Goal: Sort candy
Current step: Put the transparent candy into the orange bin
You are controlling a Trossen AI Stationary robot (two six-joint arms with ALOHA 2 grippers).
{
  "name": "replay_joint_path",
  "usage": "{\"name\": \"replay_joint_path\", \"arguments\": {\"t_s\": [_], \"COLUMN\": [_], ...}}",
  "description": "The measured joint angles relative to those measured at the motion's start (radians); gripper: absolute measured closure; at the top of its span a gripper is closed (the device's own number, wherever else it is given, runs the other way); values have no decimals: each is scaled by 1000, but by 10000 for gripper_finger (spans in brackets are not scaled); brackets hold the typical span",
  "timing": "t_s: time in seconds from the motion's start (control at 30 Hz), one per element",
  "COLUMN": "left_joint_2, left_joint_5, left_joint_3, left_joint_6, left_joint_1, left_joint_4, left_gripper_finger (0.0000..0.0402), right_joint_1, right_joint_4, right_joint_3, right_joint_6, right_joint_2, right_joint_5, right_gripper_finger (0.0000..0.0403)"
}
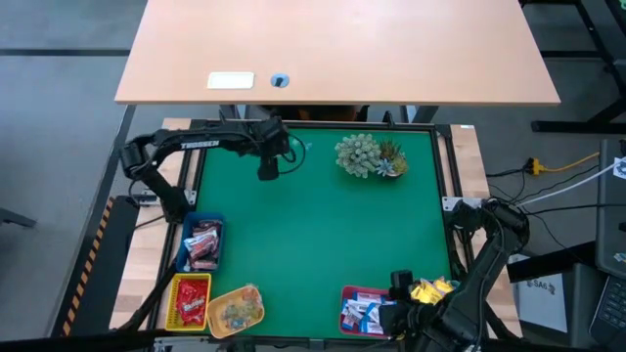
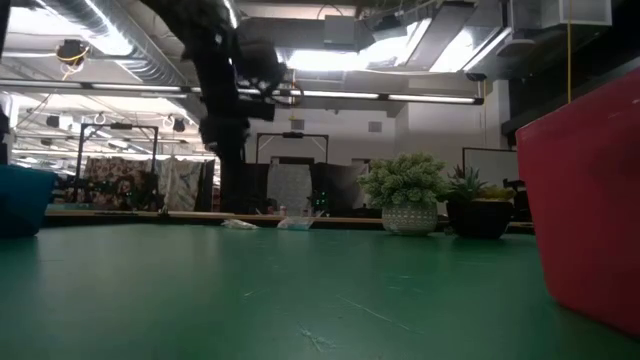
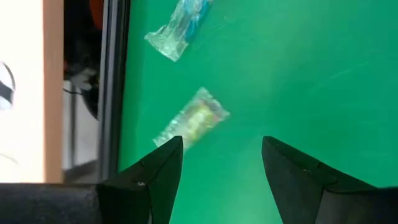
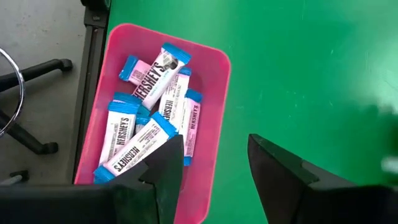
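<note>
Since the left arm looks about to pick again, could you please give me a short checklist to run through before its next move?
1. Left gripper open: ok, fingers spread above the mat.
2. Target present: ok, a clear-wrapped candy lies loose just ahead of one finger.
3. Candy centred between the fingers: not ok, it sits off toward one finger.
4. Neighbour clear: ok, the second clear-wrapped candy lies apart, farther off.
5. Right gripper out of the way: ok, it hovers open and empty at the pink tray at the table's opposite edge.
6. Destination free: cannot tell which tray takes clear wrappers.
</note>
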Motion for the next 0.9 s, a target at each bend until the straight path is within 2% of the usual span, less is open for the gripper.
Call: {"name": "replay_joint_path", "arguments": {"t_s": [0.2, 0.4, 0.6, 0.9], "left_joint_2": [84, 126, 160, 255], "left_joint_5": [-8, 50, 124, 122], "left_joint_3": [0, 0, 0, 0], "left_joint_6": [154, 150, 145, 163], "left_joint_1": [63, 111, 139, 146], "left_joint_4": [87, 104, 117, 159], "left_gripper_finger": [193, 193, 193, 193], "right_joint_1": [-8, -33, -59, -78], "right_joint_4": [41, 105, 96, 96], "right_joint_3": [0, 0, 0, 0], "right_joint_6": [7, 5, 3, -9], "right_joint_2": [0, 0, 0, 0], "right_joint_5": [-6, -7, -15, -34], "right_gripper_finger": [223, 223, 223, 223]}}
